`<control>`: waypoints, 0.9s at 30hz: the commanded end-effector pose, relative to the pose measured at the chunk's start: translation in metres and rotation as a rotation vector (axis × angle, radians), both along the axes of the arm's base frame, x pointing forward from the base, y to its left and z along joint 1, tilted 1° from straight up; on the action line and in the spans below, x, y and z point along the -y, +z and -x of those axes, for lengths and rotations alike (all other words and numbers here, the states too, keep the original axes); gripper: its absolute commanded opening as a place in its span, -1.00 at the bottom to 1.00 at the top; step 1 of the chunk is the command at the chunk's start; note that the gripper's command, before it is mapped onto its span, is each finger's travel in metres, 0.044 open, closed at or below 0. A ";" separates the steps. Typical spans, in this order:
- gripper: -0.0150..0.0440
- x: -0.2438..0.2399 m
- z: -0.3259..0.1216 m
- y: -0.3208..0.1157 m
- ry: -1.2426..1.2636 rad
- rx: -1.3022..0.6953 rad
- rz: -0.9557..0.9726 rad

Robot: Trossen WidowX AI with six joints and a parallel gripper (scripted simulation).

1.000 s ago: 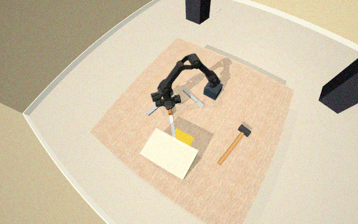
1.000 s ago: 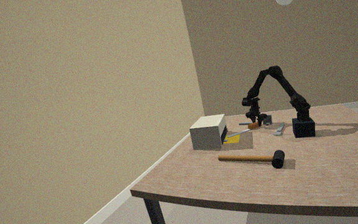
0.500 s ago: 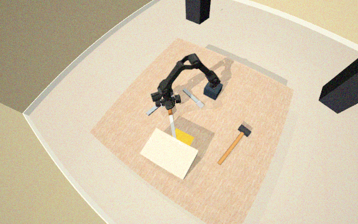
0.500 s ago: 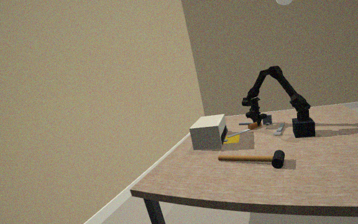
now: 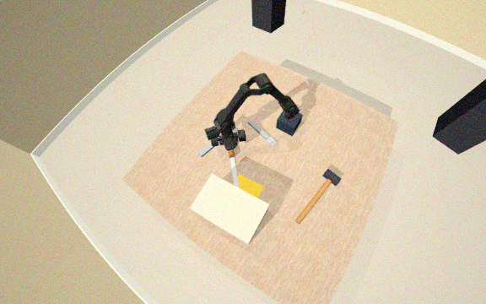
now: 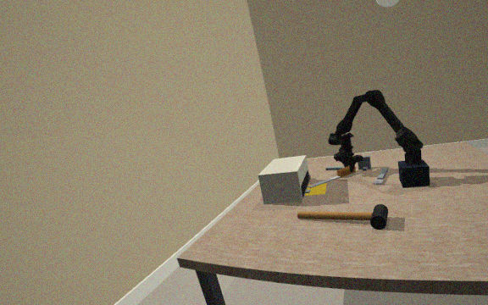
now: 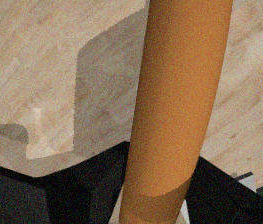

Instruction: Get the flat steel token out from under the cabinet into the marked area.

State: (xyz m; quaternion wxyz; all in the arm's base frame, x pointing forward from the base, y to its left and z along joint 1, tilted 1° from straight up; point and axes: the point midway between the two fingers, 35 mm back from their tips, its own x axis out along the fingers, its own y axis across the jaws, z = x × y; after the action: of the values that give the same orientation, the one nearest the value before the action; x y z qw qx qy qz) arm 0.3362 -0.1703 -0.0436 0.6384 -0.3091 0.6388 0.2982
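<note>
The white cabinet (image 5: 230, 209) (image 6: 281, 184) stands on the table with its dark opening facing the arm. The yellow marked area (image 5: 251, 187) (image 6: 320, 190) lies right in front of it. My gripper (image 5: 230, 148) (image 6: 351, 169) (image 7: 158, 153) is shut on the orange handle (image 5: 231, 154) (image 6: 344, 171) (image 7: 182, 90) of a long tool. Its steel blade (image 5: 234, 169) (image 6: 328, 182) slopes down to the cabinet's front, over the yellow area's edge. A small grey patch by the blade's end in the exterior view may be tip or token; I cannot tell. The token is not clearly visible.
A mallet (image 5: 315, 200) (image 6: 337, 216) lies to one side of the cabinet. A flat grey-and-white tool (image 5: 261, 133) (image 6: 381, 175) lies near the arm's base (image 5: 289, 122) (image 6: 413, 174). A grey bar (image 5: 206, 150) (image 6: 333, 169) lies beyond the gripper, partly hidden in the top view.
</note>
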 end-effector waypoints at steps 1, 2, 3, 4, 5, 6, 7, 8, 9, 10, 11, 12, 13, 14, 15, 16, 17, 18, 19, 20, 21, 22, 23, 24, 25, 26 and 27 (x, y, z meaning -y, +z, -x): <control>-0.49 -0.008 -0.007 0.000 0.006 0.000 0.000; -0.49 -0.009 -0.008 0.000 0.006 0.000 0.000; -0.49 -0.011 -0.009 0.000 0.007 0.000 -0.001; -0.49 -0.012 -0.010 0.000 0.007 0.000 -0.001; -0.49 -0.014 -0.011 0.000 0.007 0.000 -0.001; -0.49 -0.016 -0.012 0.000 0.007 0.000 -0.001; -0.49 -0.017 -0.013 0.000 0.007 0.000 -0.001; -0.49 -0.019 -0.015 0.000 0.008 0.000 -0.001; -0.49 -0.020 -0.016 0.000 0.008 0.000 -0.001; -0.49 -0.022 -0.017 0.000 0.008 0.000 -0.002; -0.49 -0.023 -0.018 0.000 0.008 0.000 -0.002; -0.49 -0.025 -0.019 0.000 0.008 0.000 -0.002; -0.49 -0.026 -0.020 0.000 0.008 0.000 -0.002; -0.49 -0.028 -0.021 0.000 0.008 0.000 -0.002; -0.49 -0.030 -0.023 0.000 0.008 0.000 -0.002; -0.49 -0.031 -0.024 0.000 0.008 0.000 -0.002; -0.49 -0.033 -0.025 0.000 0.008 0.001 -0.002; -0.49 -0.034 -0.026 0.000 0.008 0.001 -0.003; -0.49 -0.036 -0.027 0.000 0.008 0.001 -0.003; -0.49 -0.037 -0.028 0.000 0.008 0.001 -0.003; -0.49 -0.039 -0.029 0.000 0.009 0.001 -0.003; -0.49 -0.040 -0.031 0.000 0.009 0.001 -0.003; -0.49 -0.042 -0.032 0.000 0.009 0.001 -0.003; -0.49 -0.044 -0.033 0.000 0.009 0.001 -0.003; -0.49 -0.045 -0.034 0.000 0.009 0.001 -0.003; -0.49 -0.047 -0.035 0.000 0.009 0.001 -0.003; -0.49 -0.048 -0.036 0.000 0.009 0.001 -0.004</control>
State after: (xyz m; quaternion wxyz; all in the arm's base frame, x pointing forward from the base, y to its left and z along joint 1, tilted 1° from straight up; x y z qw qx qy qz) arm 0.3669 -0.1277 -0.0433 0.6376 -0.3100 0.6373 0.3021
